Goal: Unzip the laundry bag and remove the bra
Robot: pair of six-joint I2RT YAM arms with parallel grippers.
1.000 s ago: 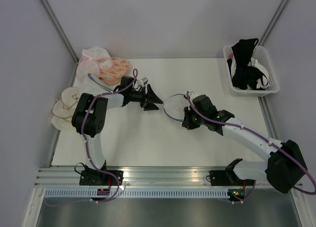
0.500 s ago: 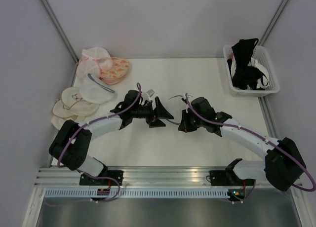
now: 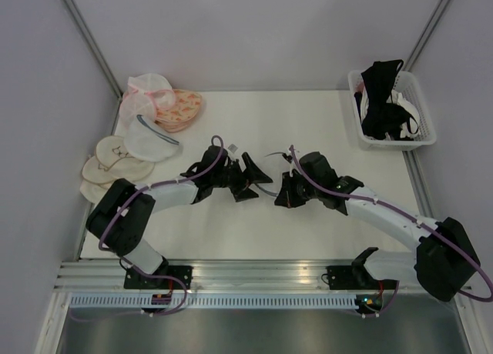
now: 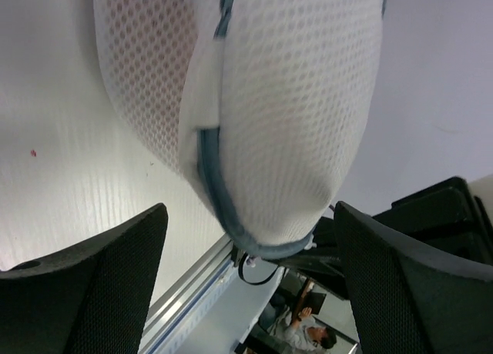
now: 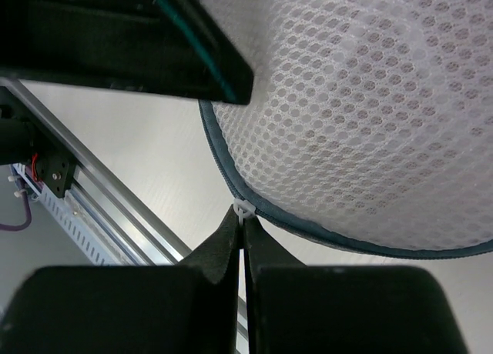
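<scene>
Left end effector (image 3: 253,177) stands spread wide at mid-bench, its two dark fingers (image 4: 100,285) on either side of the laundry bag (image 4: 300,92) with a gap to each in the wrist view. Right end effector (image 3: 280,197) faces it from the other side, its fingertips pressed together and pinching the small white zipper pull (image 5: 243,209) at the bag's edge.

The white bench (image 3: 231,227) lies beneath everything. At its far right corner sits a white basket (image 3: 425,135) holding black bras (image 3: 377,100), well apart from both arms.

The laundry bag (image 3: 267,166) is held up between the two end effectors, over the middle of the bench, a rounded dome of white mesh filling most of both wrist views. A pinkish tint shows through the mesh, presumably the bra (image 4: 142,50), though its shape cannot be made out. The dark grey-blue zipper rim (image 5: 323,232) curves along the bag's lower edge, and the pull sits on that rim right at the right fingertips.
</scene>
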